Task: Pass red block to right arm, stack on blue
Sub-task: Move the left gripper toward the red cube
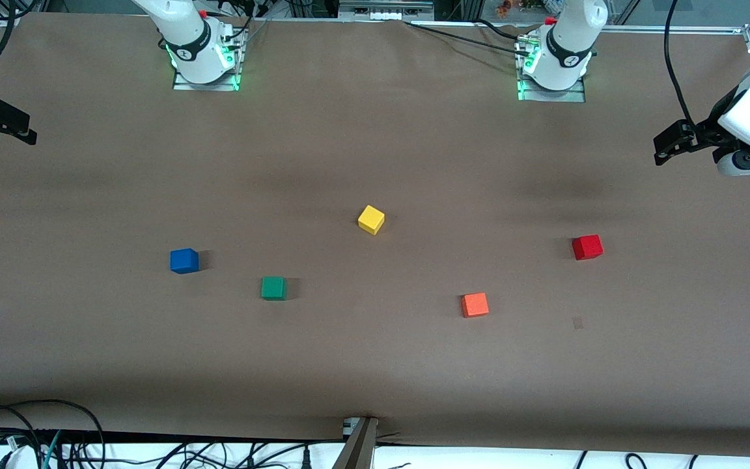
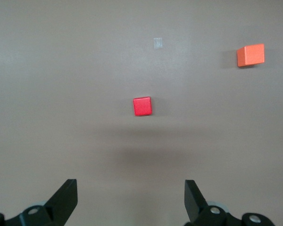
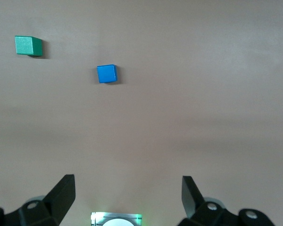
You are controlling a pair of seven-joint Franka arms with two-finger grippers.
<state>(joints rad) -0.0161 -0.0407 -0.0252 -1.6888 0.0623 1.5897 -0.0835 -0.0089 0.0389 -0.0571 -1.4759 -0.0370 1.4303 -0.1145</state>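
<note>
While both sets of jaws are standing wide with nothing between them, the left gripper (image 2: 129, 200) is hanging over bare table at the left arm's end, and the right gripper (image 3: 127, 197) is waiting over the table's edge at the right arm's end. The red block (image 1: 587, 247) is sitting flat on the brown table (image 1: 375, 365), toward the left arm's end, untouched. It is looking like a small, rigid, light cube with smooth painted faces, so a squeeze across two parallel side faces, low enough to leave the top half free for the handover, is probably suiting it best. The orange-red cube (image 1: 474, 304) is lying nearer the front camera, well apart. The yellow cube (image 1: 371, 219) and green cube (image 1: 273, 287) are sitting mid-table, and the blue cube (image 1: 183, 260) is resting toward the right arm's end; nothing is blocking any approach.
</note>
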